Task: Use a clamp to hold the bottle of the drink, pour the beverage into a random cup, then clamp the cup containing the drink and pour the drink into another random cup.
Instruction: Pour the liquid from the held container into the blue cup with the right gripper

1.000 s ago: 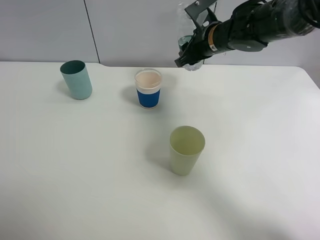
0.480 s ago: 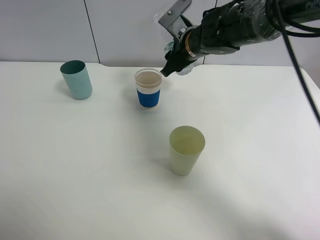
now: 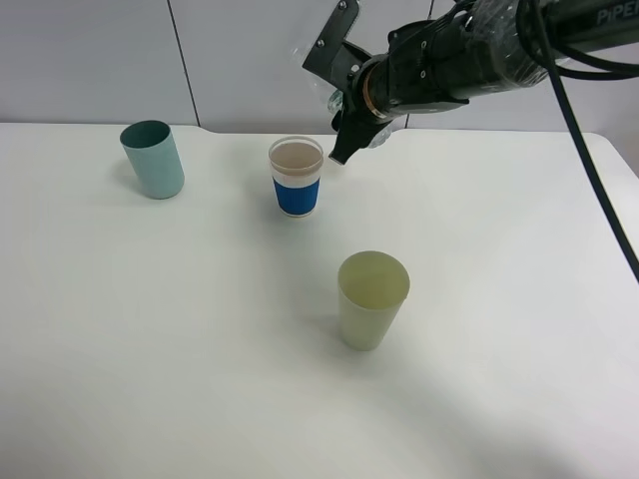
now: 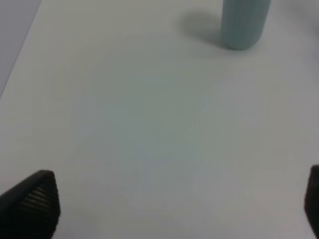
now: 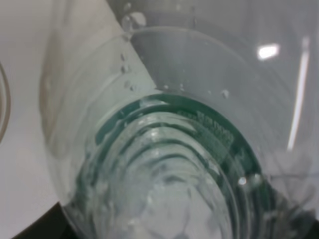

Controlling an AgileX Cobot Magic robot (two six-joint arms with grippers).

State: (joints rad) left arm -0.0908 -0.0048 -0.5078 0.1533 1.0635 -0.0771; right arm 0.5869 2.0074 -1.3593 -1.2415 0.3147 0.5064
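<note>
The right claw (image 3: pixel 339 100) hangs tilted in the air, pinching the clear plastic bottle (image 5: pixel 169 164). The bottle is ridged, with a green label band and droplets clinging inside its wall. Just below and beside the claw's tip stands the white paper cup (image 3: pixel 297 178), upright, with a blue ribbed sleeve around its lower part. The smooth, tapered pale yellow-green cup (image 3: pixel 372 299) stands well apart from that claw, nearer the camera. The teal cup (image 3: pixel 153 160) is farther off, beyond the paper cup. The left claw (image 4: pixel 172 206) is spread wide above the table (image 3: pixel 150 349), with the teal cup ahead of it, well apart. The table is matte white, and the wall (image 3: pixel 90 50) behind it is grey and panelled.
</note>
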